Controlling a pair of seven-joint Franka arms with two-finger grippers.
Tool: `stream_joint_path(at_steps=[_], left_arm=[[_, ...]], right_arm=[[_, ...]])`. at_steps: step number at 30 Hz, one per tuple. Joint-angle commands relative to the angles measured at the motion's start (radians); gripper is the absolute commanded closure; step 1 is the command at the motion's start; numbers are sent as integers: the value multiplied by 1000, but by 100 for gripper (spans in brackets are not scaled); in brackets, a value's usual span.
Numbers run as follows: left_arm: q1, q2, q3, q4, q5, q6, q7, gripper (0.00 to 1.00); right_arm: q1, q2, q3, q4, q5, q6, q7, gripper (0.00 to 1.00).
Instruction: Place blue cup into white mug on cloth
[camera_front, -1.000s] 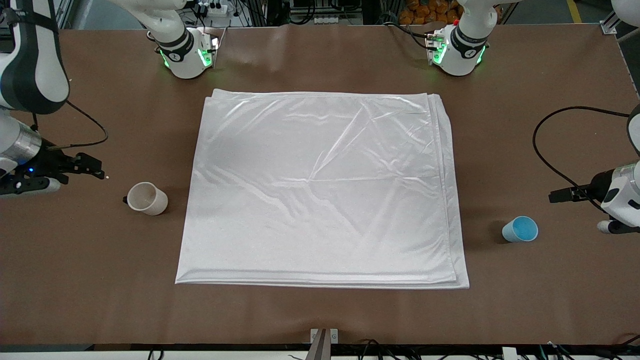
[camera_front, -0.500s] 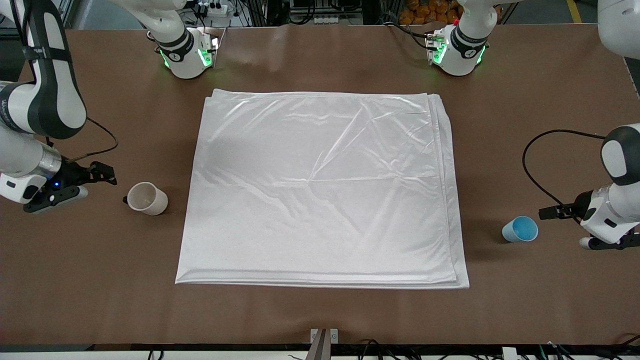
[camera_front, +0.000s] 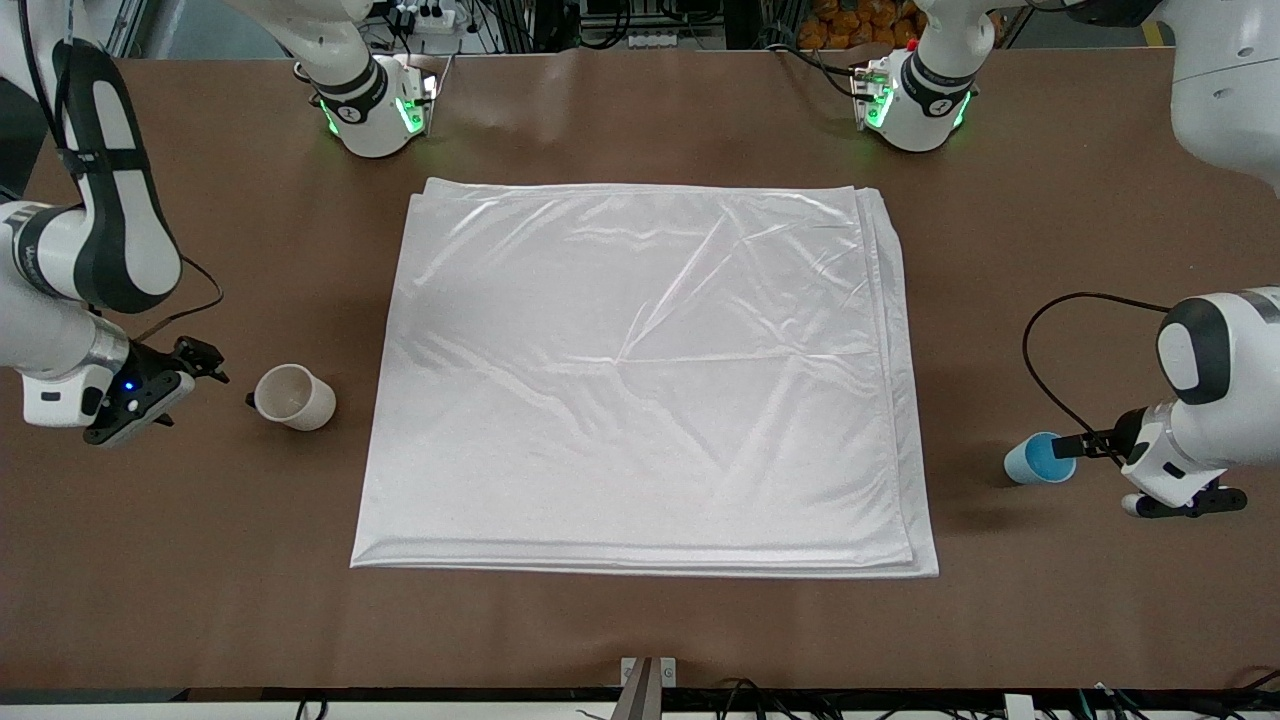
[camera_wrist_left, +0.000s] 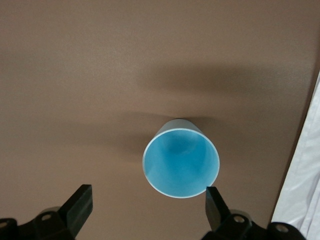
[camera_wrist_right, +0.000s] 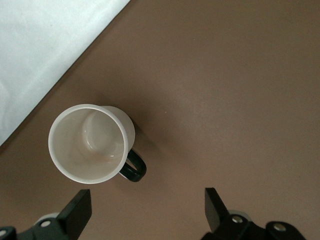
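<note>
down at the left arm's end of the desk, the left gripper (camera_wrist_left: 145, 207) has its two black fingers (camera_wrist_left: 77, 205) spread wide apart, holding nothing. the small light-blue tapered cup (camera_wrist_left: 181, 163) stands upright on the brown desk (camera_wrist_left: 90, 75), its open mouth facing up. in the left wrist view the cup's rim sits just ahead of the fingertips, closer to one finger than the other, and not between them. in the front view the left gripper (camera_front: 1075, 445) reaches the cup's (camera_front: 1038, 459) rim from the side toward the end edge of the desk; whether it touches cannot be told.

at the right arm's end, the right gripper (camera_wrist_right: 145, 205) also has its black fingers (camera_wrist_right: 215, 205) wide apart and empty. the off-white cylindrical mug with a small black handle (camera_wrist_right: 92, 144) stands upright on the desk, just ahead of the fingertips and nearer one finger, its handle turned toward the gripper. in the front view the right gripper (camera_front: 205, 362) hangs just beside the mug (camera_front: 293, 397), apart from it, toward the end edge.

between the two cups lies the large white, glossy, creased folded cloth (camera_front: 640, 380), flat over the middle of the desk (camera_front: 640, 630). the mug is near one side edge of the cloth, the blue cup near the other, neither on it.
</note>
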Motion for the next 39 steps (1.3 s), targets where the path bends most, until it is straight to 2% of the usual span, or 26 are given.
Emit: stream_joint_path(at_steps=[1,14,26,29,36,39], left_arm=[[7,23,-1,21,27,16,17,0],[9,77,-2,20,27,69,17,0],[9,103,-2,17,27,96,15,0],[9,106,-2,17,25,96,6,14],[9,114,-2,17,18,97,-17,55],[7,114,-2,17,16,99,-18,65]], right_arm=[[-13,39,12,19,23,13,-162,0],[-32,116,13,25,23,88,-459,0],[-30,165,13,27,23,96,-605,0],[-30,180,13,27,23,119,-645,0],[-23,201,15,27,23,132,-700,0],[-21,209,16,27,23,132,-714,0]])
